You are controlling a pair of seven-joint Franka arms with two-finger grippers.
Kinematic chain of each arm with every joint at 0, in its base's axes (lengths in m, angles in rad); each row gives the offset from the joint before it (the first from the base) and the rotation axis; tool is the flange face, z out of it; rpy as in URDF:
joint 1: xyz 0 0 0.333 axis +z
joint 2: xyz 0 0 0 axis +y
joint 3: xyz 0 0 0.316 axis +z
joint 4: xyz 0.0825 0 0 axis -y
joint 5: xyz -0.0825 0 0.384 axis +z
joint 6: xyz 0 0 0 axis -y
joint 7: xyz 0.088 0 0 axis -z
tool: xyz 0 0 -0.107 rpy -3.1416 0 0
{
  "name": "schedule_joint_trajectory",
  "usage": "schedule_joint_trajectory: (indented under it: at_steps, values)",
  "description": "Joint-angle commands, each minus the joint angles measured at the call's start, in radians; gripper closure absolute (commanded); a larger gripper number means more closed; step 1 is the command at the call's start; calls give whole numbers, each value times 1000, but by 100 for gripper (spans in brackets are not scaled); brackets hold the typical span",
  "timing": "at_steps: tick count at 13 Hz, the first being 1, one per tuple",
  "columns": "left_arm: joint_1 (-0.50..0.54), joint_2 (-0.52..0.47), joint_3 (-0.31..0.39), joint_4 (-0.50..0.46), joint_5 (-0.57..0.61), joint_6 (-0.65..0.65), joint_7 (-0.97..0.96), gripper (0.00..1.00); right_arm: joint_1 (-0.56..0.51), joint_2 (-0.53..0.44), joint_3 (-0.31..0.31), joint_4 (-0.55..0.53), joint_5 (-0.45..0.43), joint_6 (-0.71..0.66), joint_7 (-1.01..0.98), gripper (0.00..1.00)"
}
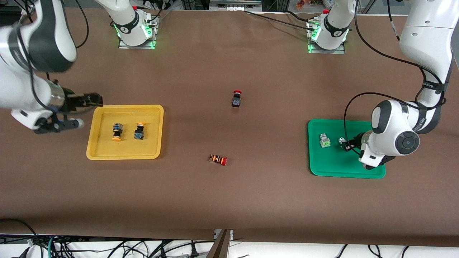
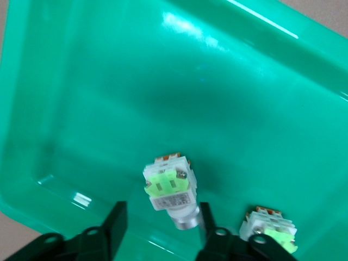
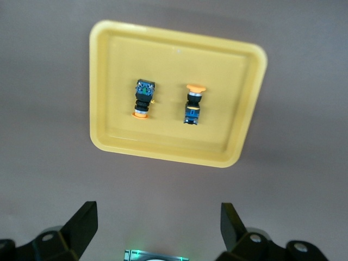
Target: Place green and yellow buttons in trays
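Spanning the whole scene, a brown-covered table (image 1: pixel 229 200) is seen. A shallow yellow plastic tray (image 1: pixel 94 143) is set toward the right arm's end, a shallow green plastic tray (image 1: pixel 322 168) toward the left arm's end, well apart.

The right gripper (image 1: pixel 94 100) is held up beside the yellow tray's rim, fingers (image 3: pixel 81 225) spread wide, nothing held. The left gripper (image 1: pixel 345 144) is lowered into the green tray, jaws parted around a silver-white switch with a light green block (image 2: pixel 169 191); contact cannot be told.

Second green-block switch (image 1: pixel 324 141) is lying just beside. Two yellow-orange-capped switches (image 1: pixel 117 132) (image 1: pixel 139 130) are lying in the yellow tray. A red-capped black switch (image 1: pixel 236 99) and a red-capped orange-striped switch (image 1: pixel 218 159) are left on the table between trays.
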Motion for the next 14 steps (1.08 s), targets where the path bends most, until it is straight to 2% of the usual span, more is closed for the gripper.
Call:
schedule_joint_trajectory:
  at_steps: [1, 4, 8, 9, 11, 13, 14]
  values:
    - [4, -81, -25, 18, 31, -82, 29, 0, -45, -142, 28, -50, -11, -3, -10, 0]
    - [4, -168, -71, 104, 29, -229, 41, 0, -45, -211, 31, -51, -22, -55, -6, 0]
    - [13, -210, -74, 291, 2, -435, 274, 0, -46, -238, 31, -44, -20, -136, 7, 0]
    - [13, -281, -63, 275, -43, -434, 326, 0, -48, -238, 37, -40, -20, -136, 7, 0]
    - [-28, -442, 7, 211, -118, -425, 393, 0, -45, -230, 46, -39, -22, -142, 11, 0]
    - [-141, -574, 123, 122, -146, -397, 400, 0, -43, -216, 34, -19, -23, -142, 8, 0]
    - [-177, -617, 153, 74, -146, -389, 423, 0, -45, -205, 32, -13, -23, -144, 7, 0]
